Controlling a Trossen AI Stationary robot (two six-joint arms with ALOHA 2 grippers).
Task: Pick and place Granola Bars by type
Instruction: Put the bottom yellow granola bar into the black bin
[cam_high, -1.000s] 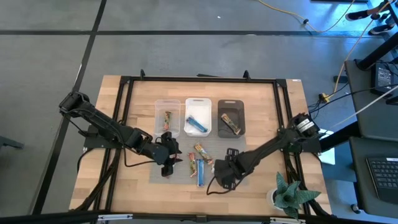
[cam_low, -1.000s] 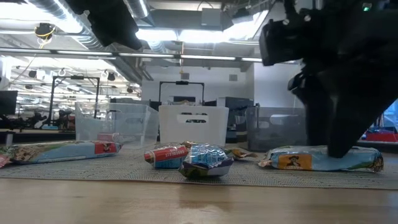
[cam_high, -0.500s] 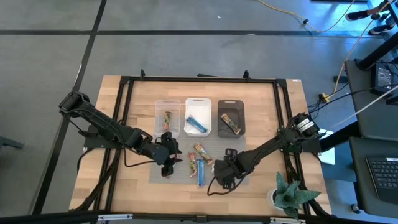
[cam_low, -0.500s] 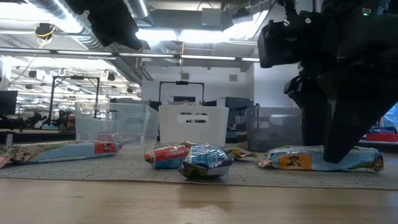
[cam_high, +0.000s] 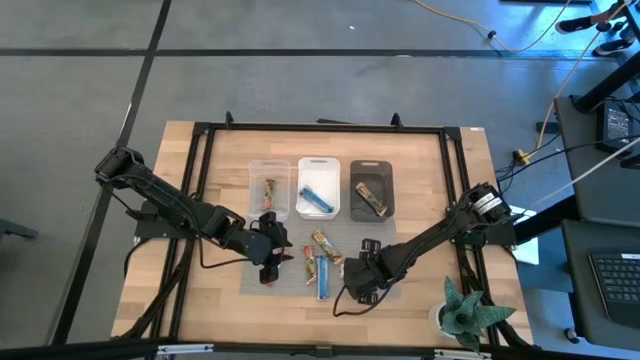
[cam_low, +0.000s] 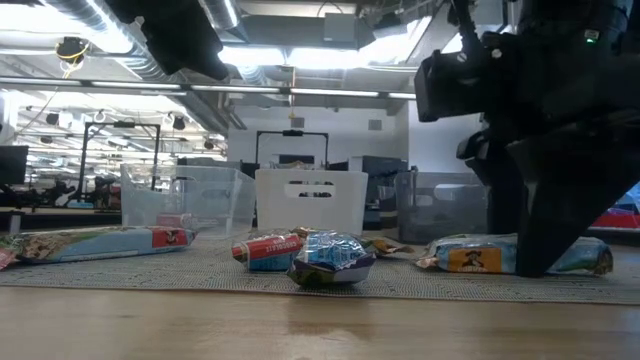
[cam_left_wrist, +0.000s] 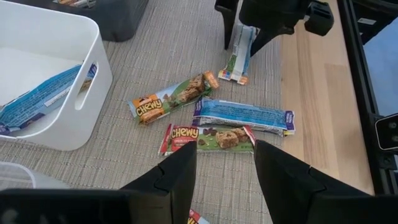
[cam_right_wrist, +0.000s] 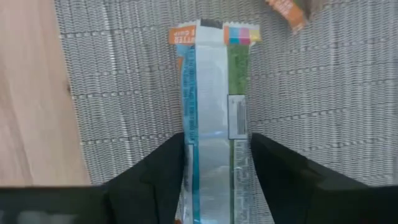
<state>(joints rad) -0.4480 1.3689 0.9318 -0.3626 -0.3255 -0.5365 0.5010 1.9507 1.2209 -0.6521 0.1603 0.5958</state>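
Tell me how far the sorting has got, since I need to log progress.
Done: each of the three bins holds one bar. Under way: the right gripper is part open around a silver-blue bar on the mat. Left: several loose bars on the mat, below the open left gripper.

Right gripper (cam_high: 360, 283) is reaching down low with its jaws part open around a silver-blue bar (cam_right_wrist: 211, 134). Left gripper (cam_left_wrist: 225, 163) is hanging well above the mat, jaws spread apart with nothing between them, arm stretching in from the left.
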